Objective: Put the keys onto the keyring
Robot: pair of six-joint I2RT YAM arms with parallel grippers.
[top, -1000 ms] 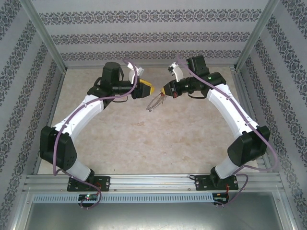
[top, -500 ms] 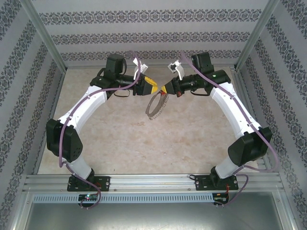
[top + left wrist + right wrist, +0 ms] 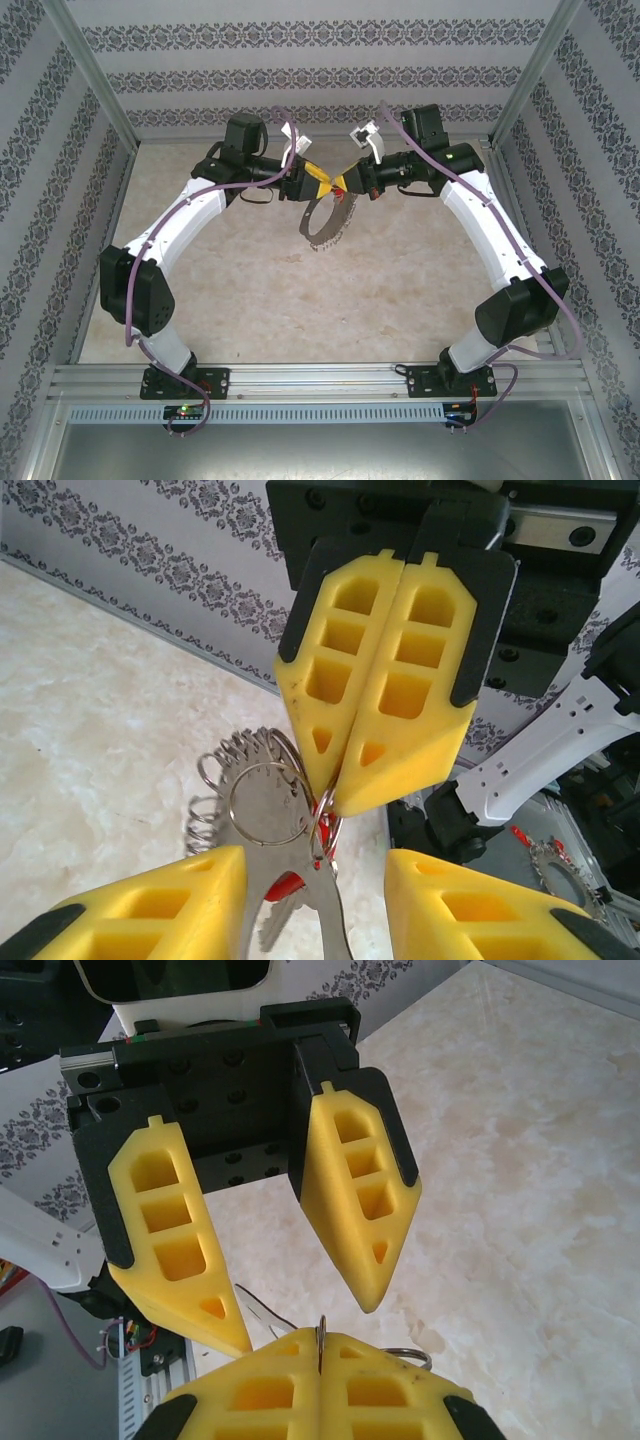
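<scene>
Two jaws stand open on the left gripper (image 3: pixel 315 860), the key (image 3: pixel 288 885) lengthwise between them. Right gripper (image 3: pixel 320 1350) clamps the keyring (image 3: pixel 232 770) just beyond.

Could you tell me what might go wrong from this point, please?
The right gripper pinches the keyring only at its fingertips, so the loop could slip and drop. The open left gripper straddles both the ring and the red key; closing might clamp the ring too.
</scene>
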